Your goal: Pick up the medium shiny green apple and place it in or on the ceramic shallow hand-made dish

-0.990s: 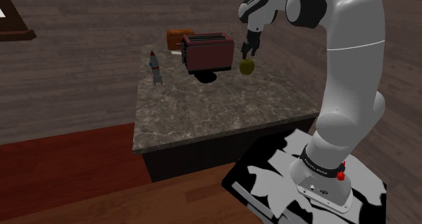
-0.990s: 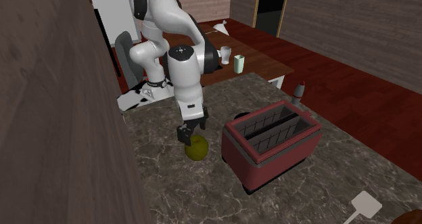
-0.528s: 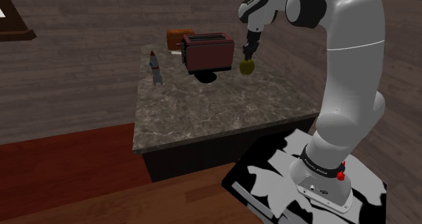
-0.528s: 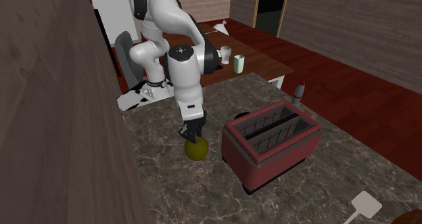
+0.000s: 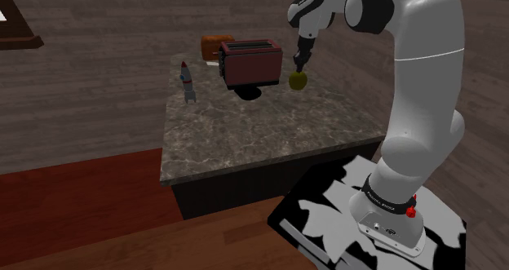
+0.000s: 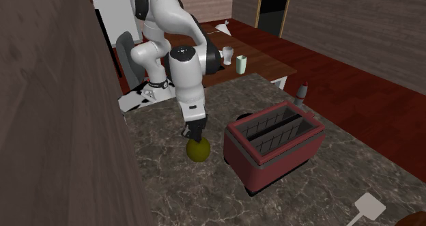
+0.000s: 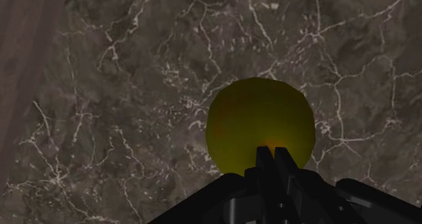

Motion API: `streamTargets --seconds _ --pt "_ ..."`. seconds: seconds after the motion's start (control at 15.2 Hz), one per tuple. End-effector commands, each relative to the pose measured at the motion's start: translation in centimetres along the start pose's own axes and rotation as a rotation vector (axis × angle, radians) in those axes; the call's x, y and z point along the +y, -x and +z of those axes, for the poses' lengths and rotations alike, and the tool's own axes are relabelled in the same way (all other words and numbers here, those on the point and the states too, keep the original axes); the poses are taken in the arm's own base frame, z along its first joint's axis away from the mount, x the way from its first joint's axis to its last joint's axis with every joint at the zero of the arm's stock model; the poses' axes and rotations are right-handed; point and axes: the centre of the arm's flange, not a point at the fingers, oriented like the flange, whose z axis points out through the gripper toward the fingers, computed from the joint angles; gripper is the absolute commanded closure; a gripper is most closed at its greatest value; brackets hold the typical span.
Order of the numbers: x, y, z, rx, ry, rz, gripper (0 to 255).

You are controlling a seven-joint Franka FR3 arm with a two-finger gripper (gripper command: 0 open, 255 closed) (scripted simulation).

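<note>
Stand at lower right of shoulder view, arm rising up-left. Marble tabletop beyond it. Hand at upper middle, fingers pressed together, clasping nothing, tips right over top of apple. Apple yellow-green, sitting on tabletop just right of red toaster. Small rocket-shaped item stands left of toaster. Dark dish just in front of toaster, apart from apple.

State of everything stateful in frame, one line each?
Black two-finger gripper: shut, empty.
Round yellow-green apple: resting on marble counter, ungripped, right under the gripper.
Red two-slot toaster: upright, slots empty.
Small rocket-shaped figure: upright on counter.
Dark dish: in front of toaster, without the apple.
</note>
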Motion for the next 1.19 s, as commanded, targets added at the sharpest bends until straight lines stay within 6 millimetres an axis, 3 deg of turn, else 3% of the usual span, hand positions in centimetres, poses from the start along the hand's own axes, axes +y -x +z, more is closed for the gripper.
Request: streamTargets --seconds 0.0,1.12 --pt "0.0 0.0 -0.4 -0.001 0.0 0.0 255" --pt "-0.3 -0.6 -9.4 -0.001 0.0 0.0 255"
